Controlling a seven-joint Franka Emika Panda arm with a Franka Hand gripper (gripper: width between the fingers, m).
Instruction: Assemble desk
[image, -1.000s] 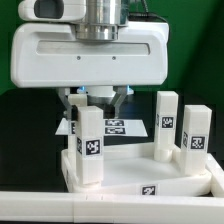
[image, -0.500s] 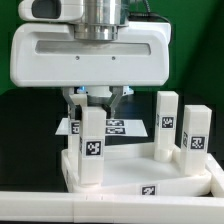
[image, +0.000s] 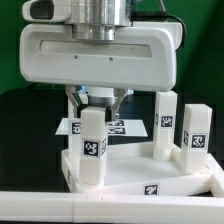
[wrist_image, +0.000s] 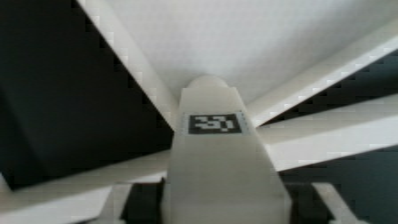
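Observation:
The white tabletop panel (image: 150, 172) lies rim-up at the front. Two white legs (image: 165, 125) (image: 195, 136) stand upright at its corners on the exterior view's right. A third leg (image: 92, 146) with a square marker stands upright at the corner on the exterior view's left. My gripper (image: 96, 108) hangs straight over this leg, one finger on each side of its top, shut on it. In the wrist view the same leg (wrist_image: 217, 140) fills the space between my fingers (wrist_image: 134, 200), over the panel's rim (wrist_image: 320, 125). A fourth leg is partly in view behind the gripped one.
The marker board (image: 118, 127) lies flat on the black table behind the panel. A white bar (image: 40, 206) runs along the front edge of the exterior view. A green wall stands behind.
My gripper body has shifted toward the exterior view's right. The leg between the fingers has moved a little the same way. The other legs have moved slightly.

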